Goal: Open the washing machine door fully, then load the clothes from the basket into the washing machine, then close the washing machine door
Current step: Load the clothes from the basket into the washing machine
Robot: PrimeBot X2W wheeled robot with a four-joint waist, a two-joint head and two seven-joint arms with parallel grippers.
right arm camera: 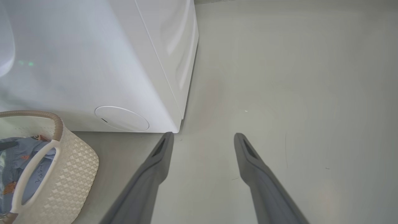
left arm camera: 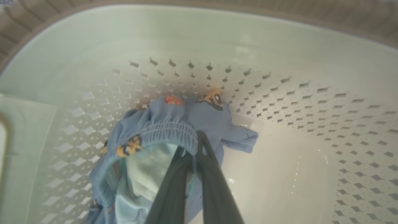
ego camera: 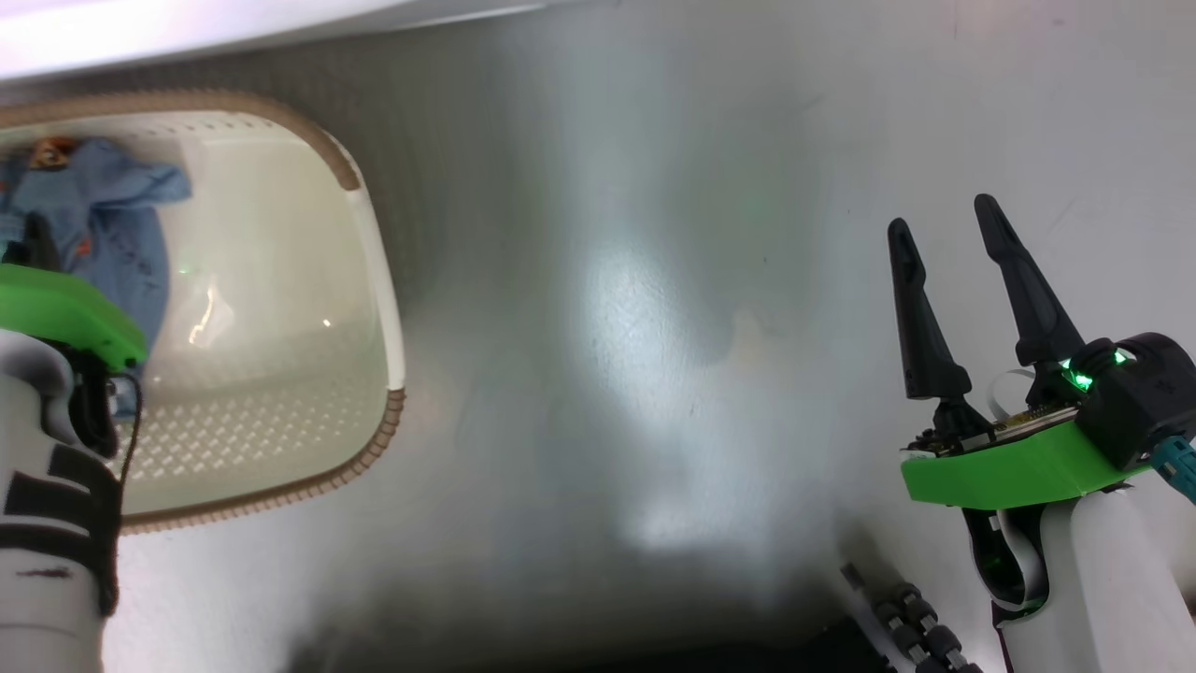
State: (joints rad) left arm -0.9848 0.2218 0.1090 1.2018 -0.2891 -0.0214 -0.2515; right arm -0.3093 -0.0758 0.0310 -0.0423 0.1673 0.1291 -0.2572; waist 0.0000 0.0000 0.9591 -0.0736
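Left hand [left arm camera: 193, 143] of mine is pinched on the gathered waistband of the soft light-blue bear-printed clothes [left arm camera: 164, 124], lying far left in the cream-white perforated plastic basket [left arm camera: 279, 93]. I judge them light and limp, and the elastic holds best. Right hand [ego camera: 942, 215] hangs open.

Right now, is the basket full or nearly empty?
Nearly empty: the basket holds only blue clothes pinched by the left gripper; its floor is otherwise bare.

Basket [ego camera: 385, 308] cut off, L edge.
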